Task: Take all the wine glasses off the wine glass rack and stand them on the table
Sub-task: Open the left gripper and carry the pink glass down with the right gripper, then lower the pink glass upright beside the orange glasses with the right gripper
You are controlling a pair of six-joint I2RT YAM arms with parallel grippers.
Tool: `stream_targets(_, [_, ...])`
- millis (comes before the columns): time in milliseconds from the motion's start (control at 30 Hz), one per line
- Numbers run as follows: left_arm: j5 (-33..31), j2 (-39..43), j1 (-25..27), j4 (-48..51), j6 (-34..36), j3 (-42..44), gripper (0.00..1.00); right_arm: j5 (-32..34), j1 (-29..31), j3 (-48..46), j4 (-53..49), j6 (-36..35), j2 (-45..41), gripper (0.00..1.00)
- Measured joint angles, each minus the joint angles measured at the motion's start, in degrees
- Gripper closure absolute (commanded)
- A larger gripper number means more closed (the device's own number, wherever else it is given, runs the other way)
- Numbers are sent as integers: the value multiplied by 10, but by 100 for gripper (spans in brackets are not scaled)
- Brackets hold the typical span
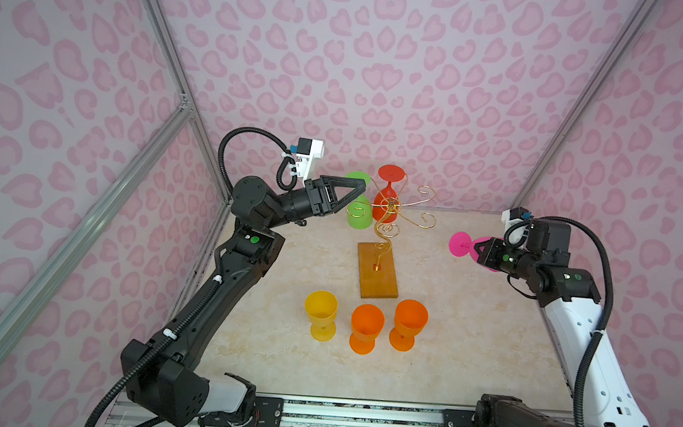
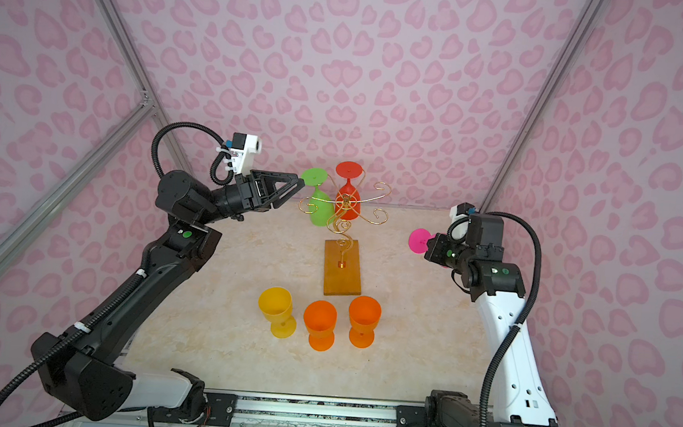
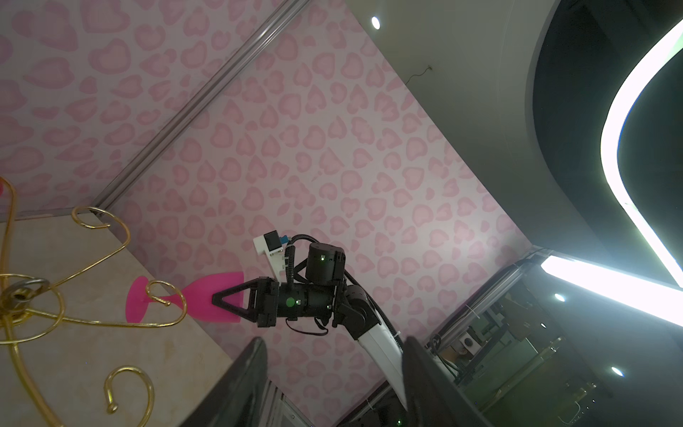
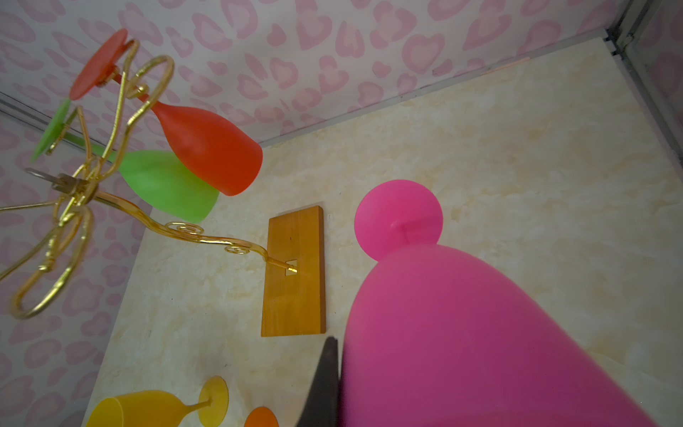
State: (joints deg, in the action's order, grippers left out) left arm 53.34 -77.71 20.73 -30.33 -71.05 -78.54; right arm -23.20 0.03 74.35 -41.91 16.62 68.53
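The gold wire wine glass rack (image 1: 390,205) stands on its wooden base (image 1: 377,272) at the back middle of the table. A red wine glass (image 1: 386,207) and a green wine glass (image 1: 359,219) hang upside down from it. My left gripper (image 1: 362,186) is open and empty, its tips in the air above and short of the green glass. In the left wrist view nothing lies between its fingers (image 3: 255,355). My right gripper (image 1: 477,248) is shut on the bowl of a pink wine glass (image 4: 480,332), held in the air to the right of the rack, foot (image 1: 460,244) pointing toward it.
A yellow glass (image 1: 320,313) and two orange glasses (image 1: 366,327) (image 1: 409,322) stand upright on the table in front of the rack base. Heart-patterned walls close in the back and both sides. Empty scroll arms (image 1: 427,218) stick out to the rack's right.
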Motion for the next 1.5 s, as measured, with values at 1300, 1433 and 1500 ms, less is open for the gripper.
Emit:
stream_targets(1300, [-2,-23,-4,19,-10,-27,39,98,197,-12,-167,-112,173,95])
stream_targets(1433, [-2,-23,-4,19,-10,-27,39,109,206,-6,-172,-111,179,85])
stream_targets(1500, [-2,-23,-4,19,-10,-27,39,112,207,-6,-173,-111,180,81])
